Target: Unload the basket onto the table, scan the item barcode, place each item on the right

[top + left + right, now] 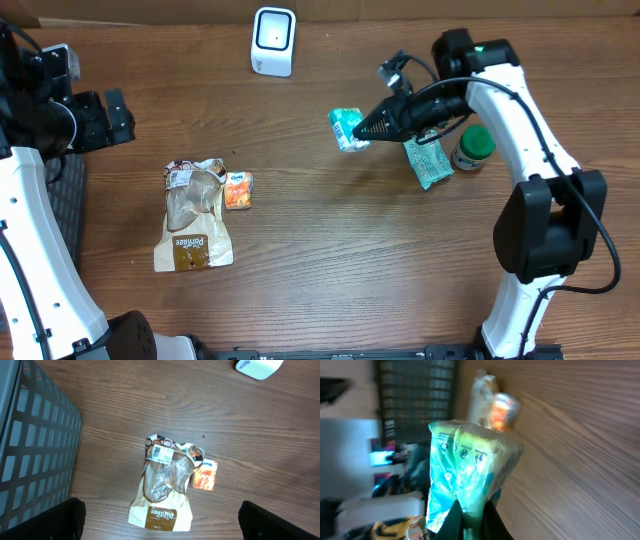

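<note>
Packet point(347, 128), pinched by the closed right gripper point(368, 126), was held apart from the scanner point(273, 40), scan apparently not yet done; left gripper point(120, 118) gaped empty.

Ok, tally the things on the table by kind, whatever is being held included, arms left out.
Packets and pouches: 4, namely the teal packet in the right end effector, green packet, brown pouch and orange sachet
Jars: 1, the green-lidded jar
Scanners: 1, the white scanner
Baskets: 1, the dark basket
Total: 7
</note>
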Motion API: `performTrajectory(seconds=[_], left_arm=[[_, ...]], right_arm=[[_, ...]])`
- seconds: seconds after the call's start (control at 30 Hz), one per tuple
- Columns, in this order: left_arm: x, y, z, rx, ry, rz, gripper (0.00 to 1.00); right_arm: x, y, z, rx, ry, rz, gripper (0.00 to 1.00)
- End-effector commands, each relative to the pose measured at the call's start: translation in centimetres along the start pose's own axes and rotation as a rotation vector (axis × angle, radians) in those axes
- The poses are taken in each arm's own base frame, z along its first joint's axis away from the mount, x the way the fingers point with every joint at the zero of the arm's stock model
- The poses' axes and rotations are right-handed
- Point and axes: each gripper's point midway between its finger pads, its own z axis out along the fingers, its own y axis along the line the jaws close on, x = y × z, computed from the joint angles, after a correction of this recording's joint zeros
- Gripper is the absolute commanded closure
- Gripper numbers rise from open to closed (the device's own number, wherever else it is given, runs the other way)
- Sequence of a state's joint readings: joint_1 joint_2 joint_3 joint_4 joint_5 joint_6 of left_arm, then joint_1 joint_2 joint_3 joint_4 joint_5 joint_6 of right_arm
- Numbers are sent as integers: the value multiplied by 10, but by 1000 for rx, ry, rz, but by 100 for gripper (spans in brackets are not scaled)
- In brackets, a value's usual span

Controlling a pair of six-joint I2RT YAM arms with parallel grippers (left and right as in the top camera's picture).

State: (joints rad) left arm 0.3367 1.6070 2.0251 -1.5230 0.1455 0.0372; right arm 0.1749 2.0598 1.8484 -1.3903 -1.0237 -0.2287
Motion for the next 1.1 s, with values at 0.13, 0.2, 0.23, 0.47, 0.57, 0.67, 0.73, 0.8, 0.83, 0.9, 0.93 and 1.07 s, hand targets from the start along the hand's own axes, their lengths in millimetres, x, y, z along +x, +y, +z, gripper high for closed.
performTrajectory(seconds=[0.13,0.2,0.23,0.47,0.57,0.67,0.73,0.8,0.83,0.9,0.93,1.07], left_arm=[[-3,2,-2,-1,-12,17,0],[-3,2,-2,-1,-12,17,0],[-3,2,-2,-1,-12,17,0],[-3,2,-2,-1,-12,17,0],[-3,2,-2,-1,-12,17,0],[-3,2,-2,-1,-12,17,0],[-3,2,-2,-1,-12,17,0],[-3,2,-2,-1,-12,17,0],[-3,2,-2,-1,-12,17,0],[-3,2,-2,-1,-12,17,0],[-3,2,-2,-1,-12,17,0],[-3,2,-2,-1,-12,17,0]], right_arm=[[-68,17,-37,624,-301,38,96],[-90,27,-40,755,-396,-52,96],[-97,29,-40,791,-422,-75,96],[-188,24,-43,1259,-715,-441,96],[-218,24,-34,1342,-741,-606,96],[-249,15,-13,1424,-714,-834,96],[-263,11,-5,1441,-749,-894,96],[-272,4,3,1454,-773,-931,96],[-278,1,10,1463,-774,-978,96],[-282,-9,31,1454,-723,-1069,96],[-283,-14,44,1451,-690,-1123,96],[-281,-36,93,1498,-523,-1334,96]])
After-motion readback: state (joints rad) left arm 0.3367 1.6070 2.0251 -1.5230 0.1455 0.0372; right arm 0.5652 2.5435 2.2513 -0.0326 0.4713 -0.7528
